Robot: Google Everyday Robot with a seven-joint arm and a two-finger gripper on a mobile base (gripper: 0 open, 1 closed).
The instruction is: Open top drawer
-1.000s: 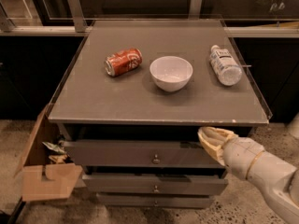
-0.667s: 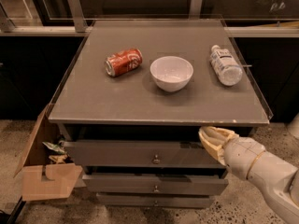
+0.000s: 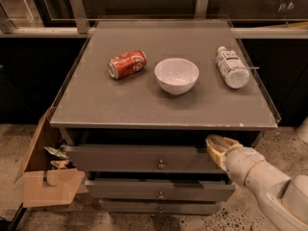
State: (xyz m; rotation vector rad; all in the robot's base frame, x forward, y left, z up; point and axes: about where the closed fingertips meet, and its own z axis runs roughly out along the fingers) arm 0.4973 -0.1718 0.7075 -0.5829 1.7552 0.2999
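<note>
Three drawer fronts: matte grey, stacked under one grey counter (image 3: 120, 105); the two lower ones are shorter and narrower.
Top drawer (image 3: 125, 159): the widest and tallest front, found directly under the counter's front edge; a dark gap is seen above its upper edge, and how far it is drawn out cannot be told.
Knob (image 3: 161, 165): small, round and metal, set at the middle of the top drawer's front.
Middle drawer (image 3: 144, 189): placed just below the top drawer, with its own small centre knob.
Bottom drawer (image 3: 144, 206): the lowest and narrowest, seen near the floor (image 3: 9, 167).
Gripper (image 3: 217, 148): a pale yellow tip, held at the right end of the top drawer, at the front's upper corner and just under the counter edge; it is shut, but whether it is clamped on anything cannot be told.
Arm (image 3: 264, 182): light grey, reached in from the lower right corner.
Can (image 3: 127, 64): red, laid on its side on the left of the counter.
Bowl (image 3: 176, 75): white, set upright between the can and the bottle.
Bottle (image 3: 231, 67): clear with a pale label, laid on its side at the right.
Cardboard box (image 3: 50, 186): brown, placed on the speckled floor beside the cabinet's left side, with crumpled scraps seen inside.
</note>
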